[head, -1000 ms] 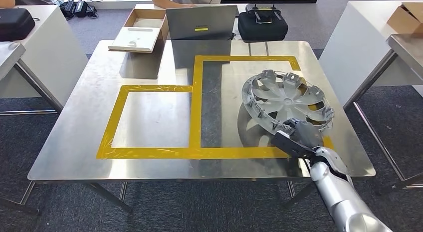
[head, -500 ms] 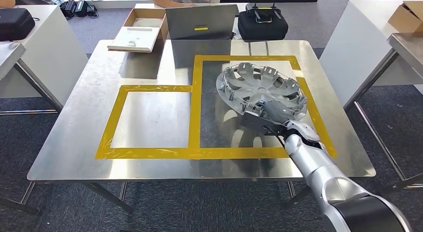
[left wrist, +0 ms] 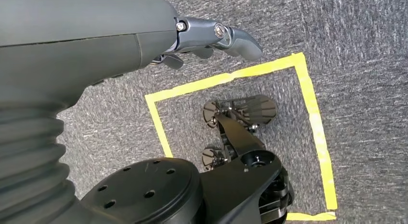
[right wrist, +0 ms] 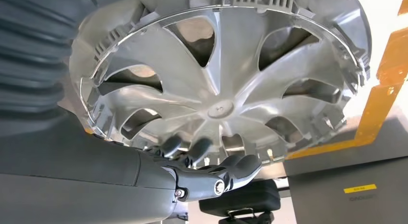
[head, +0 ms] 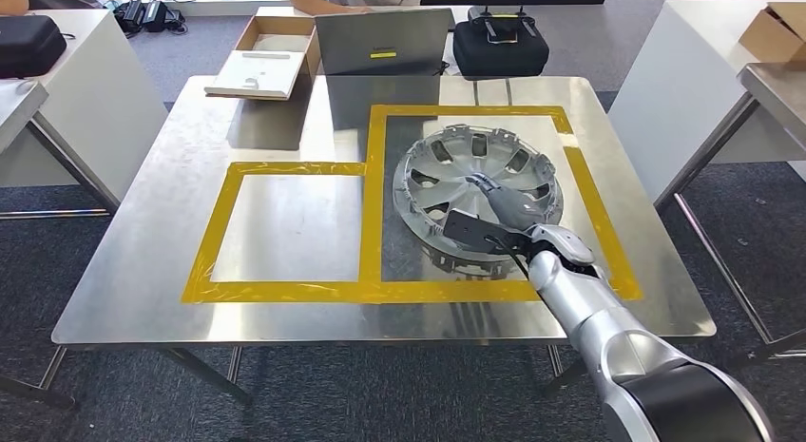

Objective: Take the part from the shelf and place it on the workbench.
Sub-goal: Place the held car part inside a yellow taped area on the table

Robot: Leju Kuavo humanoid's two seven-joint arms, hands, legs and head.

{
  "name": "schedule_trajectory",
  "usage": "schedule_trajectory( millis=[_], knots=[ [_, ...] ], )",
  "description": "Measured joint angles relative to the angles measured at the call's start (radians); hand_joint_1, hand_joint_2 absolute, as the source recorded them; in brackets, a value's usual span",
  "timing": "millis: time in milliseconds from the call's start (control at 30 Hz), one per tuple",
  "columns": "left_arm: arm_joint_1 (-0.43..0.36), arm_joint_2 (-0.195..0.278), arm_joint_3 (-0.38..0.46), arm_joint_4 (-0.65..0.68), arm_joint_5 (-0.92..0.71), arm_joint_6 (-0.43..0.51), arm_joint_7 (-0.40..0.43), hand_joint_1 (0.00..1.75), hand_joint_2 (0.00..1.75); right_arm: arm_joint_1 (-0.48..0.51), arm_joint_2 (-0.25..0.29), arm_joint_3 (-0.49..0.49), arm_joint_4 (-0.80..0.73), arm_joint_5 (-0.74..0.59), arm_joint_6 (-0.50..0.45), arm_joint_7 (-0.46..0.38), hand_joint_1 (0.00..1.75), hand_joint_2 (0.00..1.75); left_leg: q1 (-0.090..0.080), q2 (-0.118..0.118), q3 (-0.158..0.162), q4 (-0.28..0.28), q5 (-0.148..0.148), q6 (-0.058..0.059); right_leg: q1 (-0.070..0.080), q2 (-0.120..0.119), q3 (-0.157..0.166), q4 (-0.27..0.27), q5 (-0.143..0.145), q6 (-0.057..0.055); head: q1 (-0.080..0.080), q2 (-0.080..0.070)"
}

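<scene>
Hubcap released on workbench, right hand open above it; left hand empty, fingers apart.

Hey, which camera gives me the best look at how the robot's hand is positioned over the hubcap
The right wrist view: the right hand extends its fingers over the hubcap, seen close. The head view shows the hubcap whole but the hand small. The left wrist view looks at the floor.

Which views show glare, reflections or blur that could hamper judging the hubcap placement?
Head view: sharp; the steel workbench mirrors the laptop and the hubcap. Right wrist view: hubcap crisp, bright washout on the tabletop. Left wrist view: floor sharp, left hand softly focused.
</scene>
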Motion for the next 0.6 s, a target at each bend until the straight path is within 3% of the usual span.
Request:
schedule_trajectory(
  millis=[233,367,500,600],
  knots=[
    [0.001,0.0,0.0,0.0,0.003,0.003,0.004,0.0,0.0,0.0,0.0,-0.002,0.003,-0.052,-0.018,-0.022,0.0,0.0,0.0,0.0,0.0,0.0,0.0,0.0,0.0,0.0,0.0,0.0,0.0,0.0,0.0,0.0],
    [0.003,0.0,0.0,0.0,0.024,-0.005,-0.016,0.0,0.0,0.018,-0.001,-0.05,-0.026,-0.227,-0.112,-0.138,0.0,0.0,0.0,0.0,0.0,0.0,0.0,0.0,0.0,0.0,-0.001,0.0,0.0,0.0,0.0,0.0],
    [0.004,0.0,0.0,0.0,0.032,0.0,-0.027,0.0,0.0,0.135,-0.018,-0.146,-0.223,-0.516,-0.251,-0.284,0.0,0.0,0.0,-0.003,0.0,0.0,0.0,0.0,0.0,-0.003,0.0,0.0,-0.001,-0.001,0.0,0.0],
    [0.008,0.001,0.0,0.0,0.032,0.009,-0.029,0.0,0.0,0.285,-0.045,-0.173,-0.503,-0.714,-0.31,-0.306,0.0,0.0,-0.003,-0.005,-0.001,0.001,-0.002,0.003,-0.003,-0.005,0.0,-0.002,-0.002,0.0,0.0,0.0]
  ],
)
